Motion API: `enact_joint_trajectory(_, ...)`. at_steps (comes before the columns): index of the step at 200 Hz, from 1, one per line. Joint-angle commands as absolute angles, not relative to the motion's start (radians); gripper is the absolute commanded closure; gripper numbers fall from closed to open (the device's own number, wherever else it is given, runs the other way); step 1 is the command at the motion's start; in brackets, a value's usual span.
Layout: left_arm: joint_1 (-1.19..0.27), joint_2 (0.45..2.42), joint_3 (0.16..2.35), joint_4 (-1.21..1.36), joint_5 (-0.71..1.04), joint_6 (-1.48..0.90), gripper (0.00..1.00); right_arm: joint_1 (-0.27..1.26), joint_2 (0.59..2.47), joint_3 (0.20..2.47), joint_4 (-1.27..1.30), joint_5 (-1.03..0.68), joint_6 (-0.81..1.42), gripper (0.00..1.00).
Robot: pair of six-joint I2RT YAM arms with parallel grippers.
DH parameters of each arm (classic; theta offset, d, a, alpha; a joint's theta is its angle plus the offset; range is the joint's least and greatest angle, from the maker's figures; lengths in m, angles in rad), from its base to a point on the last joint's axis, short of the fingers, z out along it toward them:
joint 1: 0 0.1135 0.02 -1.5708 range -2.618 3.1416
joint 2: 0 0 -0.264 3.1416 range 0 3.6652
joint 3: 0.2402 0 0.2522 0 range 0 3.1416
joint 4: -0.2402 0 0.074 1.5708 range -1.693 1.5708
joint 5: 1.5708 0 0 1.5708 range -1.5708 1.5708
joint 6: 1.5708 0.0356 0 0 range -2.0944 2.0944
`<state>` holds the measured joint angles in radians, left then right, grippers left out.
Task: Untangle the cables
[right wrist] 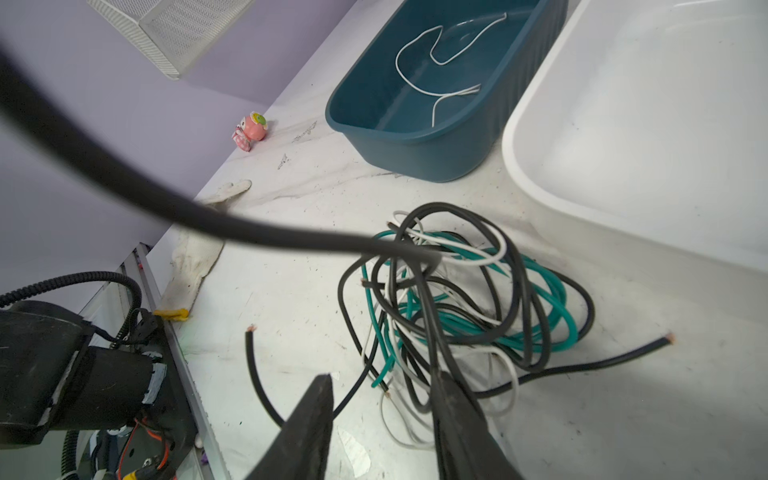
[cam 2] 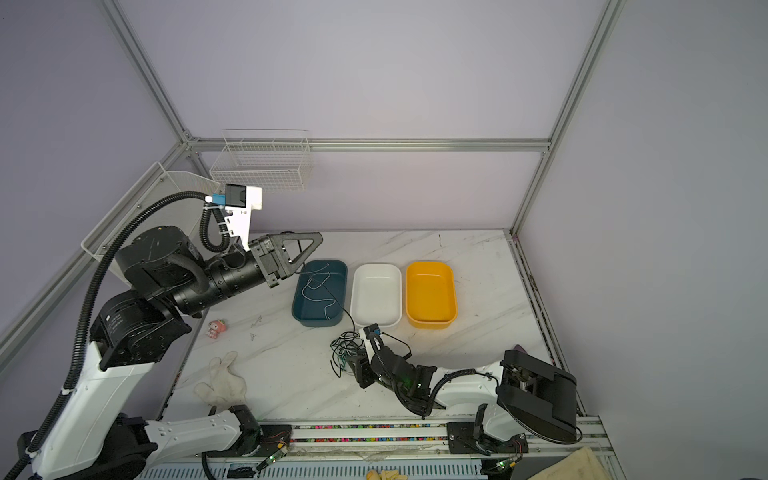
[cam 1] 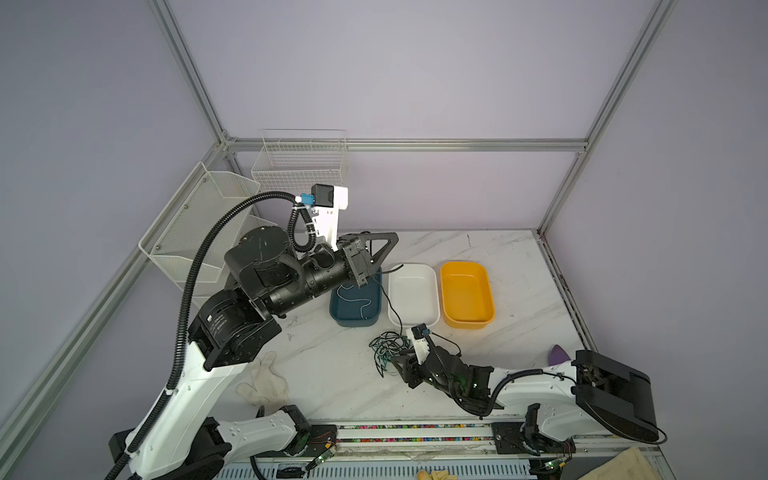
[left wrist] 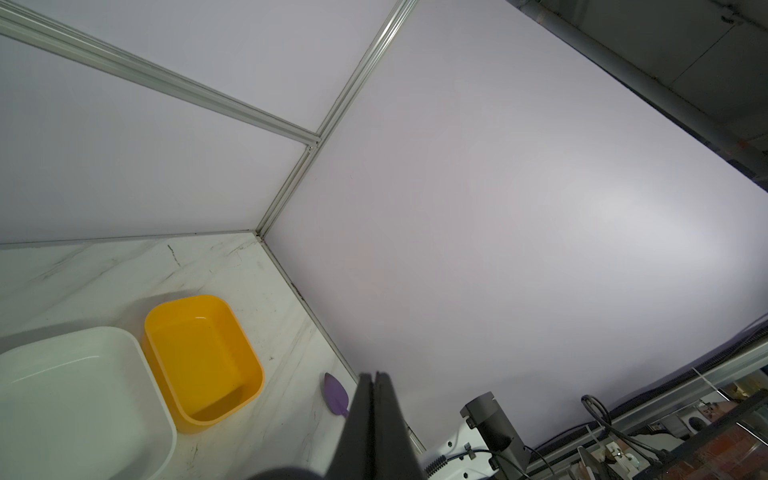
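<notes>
The cables lie as a tangle of black, white and green wires on the marble table, in front of the blue bin. One white cable lies inside that bin. My left gripper hangs above the bin, shut on a black cable that runs down into the tangle. My right gripper sits low at the tangle's near edge, part shut, with black, green and white strands between its fingers.
A white bin and a yellow bin stand right of the blue one. A white glove lies front left, with a pink toy behind it. A purple piece lies by the right wall. Wire baskets hang back left.
</notes>
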<state>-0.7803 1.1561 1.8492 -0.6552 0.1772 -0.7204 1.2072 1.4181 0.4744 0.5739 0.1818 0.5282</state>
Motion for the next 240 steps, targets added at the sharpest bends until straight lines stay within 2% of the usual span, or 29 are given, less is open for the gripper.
enact_joint_trajectory(1,-0.783,1.182,2.013,-0.643,0.189,-0.676,1.00,1.212,1.433,0.443,0.622,0.212,0.542,0.57)
enact_joint_trajectory(55,-0.783,1.328,2.243,-0.681,0.234,-0.635,1.00,1.212,1.379,0.398,0.628,0.204,0.557,0.57)
enact_joint_trajectory(88,-0.783,1.386,2.253,-0.696,0.231,-0.586,1.00,1.212,1.141,0.374,0.497,0.278,0.555,0.55)
enact_joint_trajectory(126,-0.771,1.499,2.300,-0.704,0.279,-0.499,1.00,1.212,0.847,0.397,0.232,0.365,0.556,0.53)
enact_joint_trajectory(171,-0.707,1.599,2.294,-0.670,0.365,-0.430,1.00,1.212,0.606,0.471,-0.016,0.451,0.574,0.50)
enact_joint_trajectory(240,-0.625,1.688,2.132,-0.560,0.423,-0.413,1.00,1.212,0.507,0.558,-0.170,0.524,0.558,0.50)
